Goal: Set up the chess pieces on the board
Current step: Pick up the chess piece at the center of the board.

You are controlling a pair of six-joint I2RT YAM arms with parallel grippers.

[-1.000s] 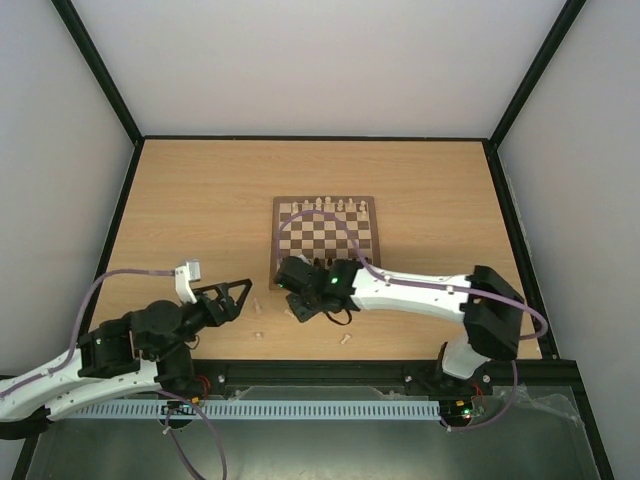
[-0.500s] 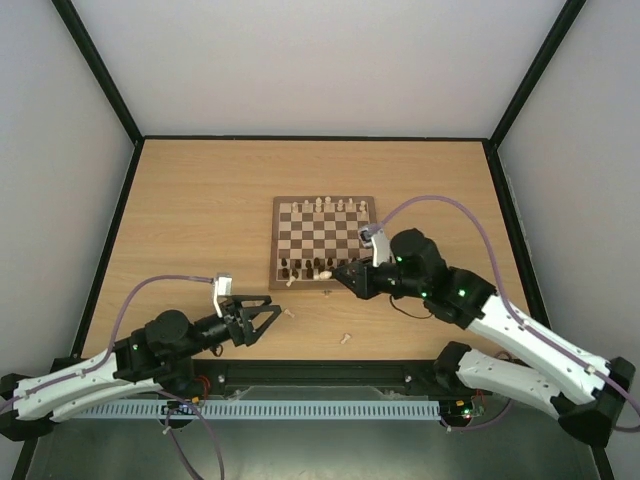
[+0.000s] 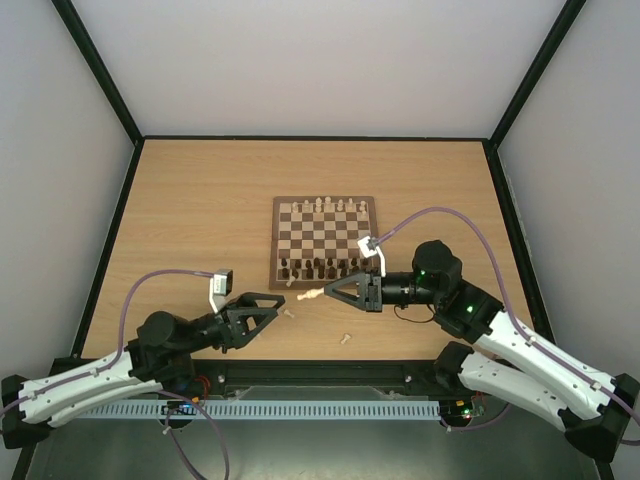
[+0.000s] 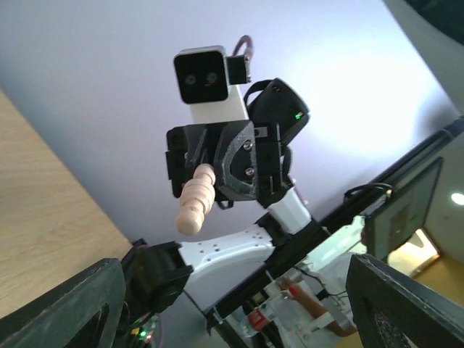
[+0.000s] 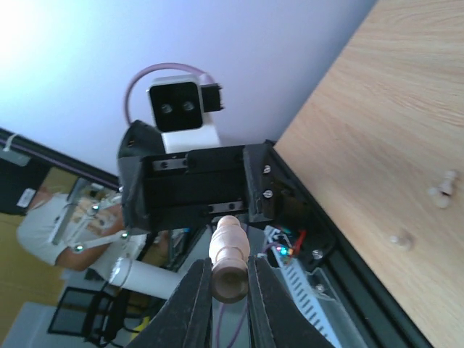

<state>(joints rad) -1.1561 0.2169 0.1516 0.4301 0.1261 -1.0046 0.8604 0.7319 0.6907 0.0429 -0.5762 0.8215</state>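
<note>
Where right gripper (image 3: 331, 291) pinches, chess piece (image 3: 310, 295) protruding

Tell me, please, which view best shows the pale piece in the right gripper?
Left wrist view: the pale piece shows side-on, its turned profile clear. Right wrist view sees it end-on in the right gripper; top view, only a tiny sliver.

We see a brown-and-cream checkered board (image 3: 323, 236) with a darker brown border, pale cream chess pieces (image 3: 319, 204), dark brown pieces (image 3: 318, 266), a light wood-grain table (image 3: 200, 200) and purple cables (image 3: 441, 210).
</note>
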